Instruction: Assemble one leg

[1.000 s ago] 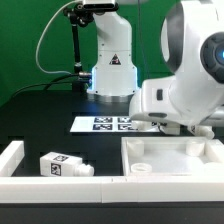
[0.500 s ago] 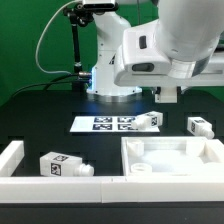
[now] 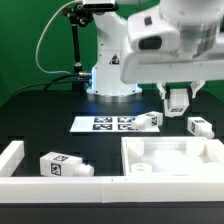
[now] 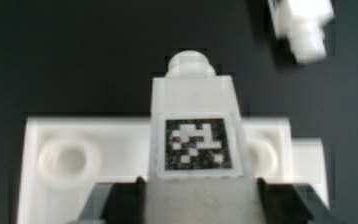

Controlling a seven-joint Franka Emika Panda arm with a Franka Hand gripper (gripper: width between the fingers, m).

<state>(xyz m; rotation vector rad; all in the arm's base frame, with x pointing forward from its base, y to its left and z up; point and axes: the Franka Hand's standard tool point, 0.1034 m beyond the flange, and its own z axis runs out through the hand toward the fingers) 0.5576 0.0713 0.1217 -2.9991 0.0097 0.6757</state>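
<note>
My gripper (image 3: 178,94) is shut on a white leg (image 3: 178,101) and holds it in the air above the far right part of the white square panel (image 3: 170,160). In the wrist view the leg (image 4: 197,110) stands between my dark fingers (image 4: 130,200), its tag facing the camera. The gripper (image 4: 197,196) is over the panel (image 4: 69,150), whose round holes show beneath. Three more legs lie on the table: one (image 3: 148,121) at the marker board's end, one (image 3: 200,127) at the exterior view's right and one (image 3: 65,166) at the front left.
The marker board (image 3: 105,124) lies in front of the arm's base (image 3: 110,80). A white raised fence (image 3: 12,160) runs along the table's front and left. Another leg (image 4: 304,25) shows in the wrist view beyond the panel.
The arm has risen from low over the table's right side. The gripper now holds a leg in the air.
</note>
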